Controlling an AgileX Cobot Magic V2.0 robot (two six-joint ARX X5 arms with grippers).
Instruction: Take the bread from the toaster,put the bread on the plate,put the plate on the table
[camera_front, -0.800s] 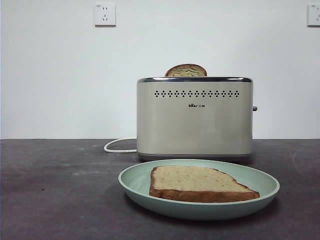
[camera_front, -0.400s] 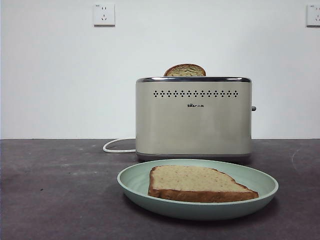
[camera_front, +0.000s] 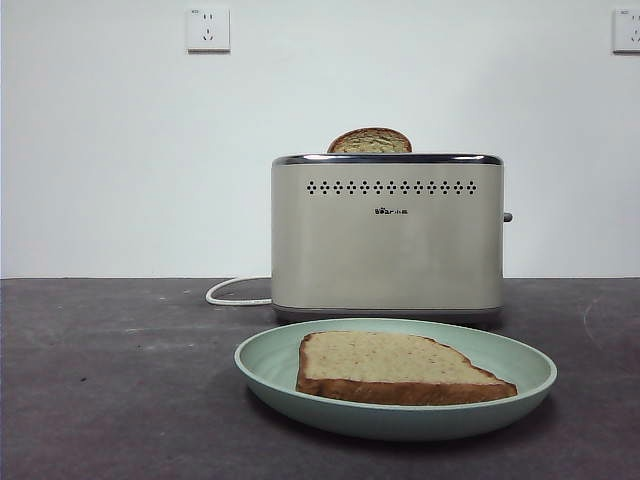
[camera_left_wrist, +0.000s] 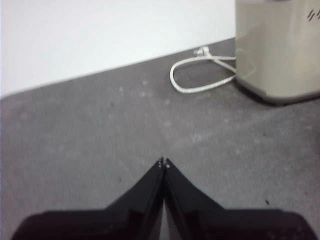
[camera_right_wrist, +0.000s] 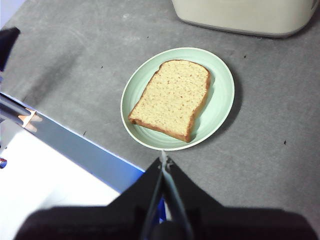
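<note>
The bread (camera_front: 395, 365) lies flat on the mint-green plate (camera_front: 270, 362), which rests on the dark grey table (camera_front: 110, 390) in front of the cream toaster (camera_front: 388, 240). A second slice (camera_front: 370, 141) shows as a small brown dome in the toaster's slot. In the right wrist view the bread (camera_right_wrist: 172, 97) and plate (camera_right_wrist: 222, 95) lie beyond my right gripper (camera_right_wrist: 164, 161), which is shut, empty and held above the table's near edge. My left gripper (camera_left_wrist: 163, 162) is shut and empty over bare table, apart from the toaster (camera_left_wrist: 280, 50).
The toaster's white cord (camera_front: 235, 293) loops on the table to its left, also seen in the left wrist view (camera_left_wrist: 200, 75). A white and blue surface (camera_right_wrist: 65, 165) borders the table's near edge. Wall sockets (camera_front: 208, 29) sit on the white wall behind.
The whole front picture sits a few pixels further left than a second ago; nothing has moved among the things since half a second ago.
</note>
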